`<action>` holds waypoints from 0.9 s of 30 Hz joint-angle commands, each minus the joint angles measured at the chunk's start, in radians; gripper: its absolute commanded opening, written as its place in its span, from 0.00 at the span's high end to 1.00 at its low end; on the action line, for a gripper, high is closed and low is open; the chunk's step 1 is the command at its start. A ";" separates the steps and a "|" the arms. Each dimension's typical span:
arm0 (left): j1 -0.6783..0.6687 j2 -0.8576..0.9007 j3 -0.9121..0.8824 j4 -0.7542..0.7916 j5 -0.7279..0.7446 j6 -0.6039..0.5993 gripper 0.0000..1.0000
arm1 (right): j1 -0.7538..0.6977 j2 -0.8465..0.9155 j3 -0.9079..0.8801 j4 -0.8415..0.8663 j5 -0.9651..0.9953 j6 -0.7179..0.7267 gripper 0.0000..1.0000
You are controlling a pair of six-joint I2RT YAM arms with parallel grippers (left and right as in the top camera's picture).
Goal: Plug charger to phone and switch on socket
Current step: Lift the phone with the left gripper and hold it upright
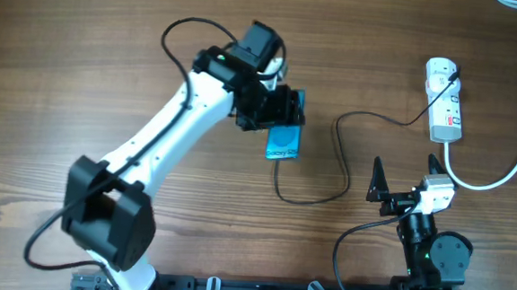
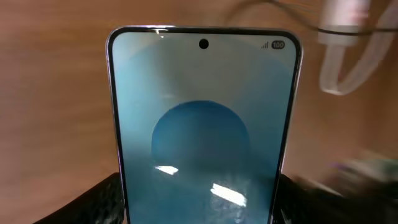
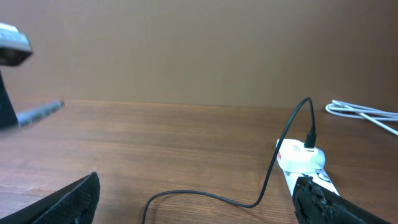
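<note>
the left gripper was positioned over the middle of the table, clamped on the phone. in the left wrist view the black fingers flanked both long edges of the phone, whose turquoise screen faced the camera with the camera hole at the top; the background there was blurred. in the overhead view the lower end of the phone projected from under the gripper toward the front edge of the table. the charger, a thin black cable, ran from the socket leftward, dropped in a loop toward the front of the table and rose to the lower edge of the phone; whether its tip was seated in the phone could not be determined. the socket lay at the right side of the table, well apart from the phone, with a black plug in its far end and a thick white cable leaving its near end and curving off to the right. the right gripper was released, its fingers spread wide with nothing between them, near the socket and not touching it. in the right wrist view the charger rose from the table to the plug on the socket
</note>
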 commanded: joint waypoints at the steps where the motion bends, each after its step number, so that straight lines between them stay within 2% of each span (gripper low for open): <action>1: 0.095 -0.062 0.020 0.000 0.416 -0.113 0.31 | -0.002 -0.005 -0.001 0.003 0.013 0.010 0.00; 5: 0.209 -0.062 0.020 0.000 0.760 -0.202 0.30 | -0.002 -0.005 -0.001 0.003 0.013 0.011 0.00; 10: 0.325 -0.063 0.020 0.000 0.900 -0.367 0.29 | -0.002 -0.005 -0.001 0.003 0.013 0.010 0.00; 14: 0.378 -0.063 0.020 0.000 1.054 -0.377 0.30 | -0.002 -0.005 -0.001 0.003 0.013 0.010 0.00; 17: 0.415 -0.063 0.020 0.000 1.064 -0.429 0.29 | -0.002 -0.005 -0.001 0.003 0.013 0.010 0.00; 27: 0.447 -0.063 0.020 0.000 1.107 -0.428 0.28 | -0.002 -0.005 -0.001 0.004 0.013 0.010 0.00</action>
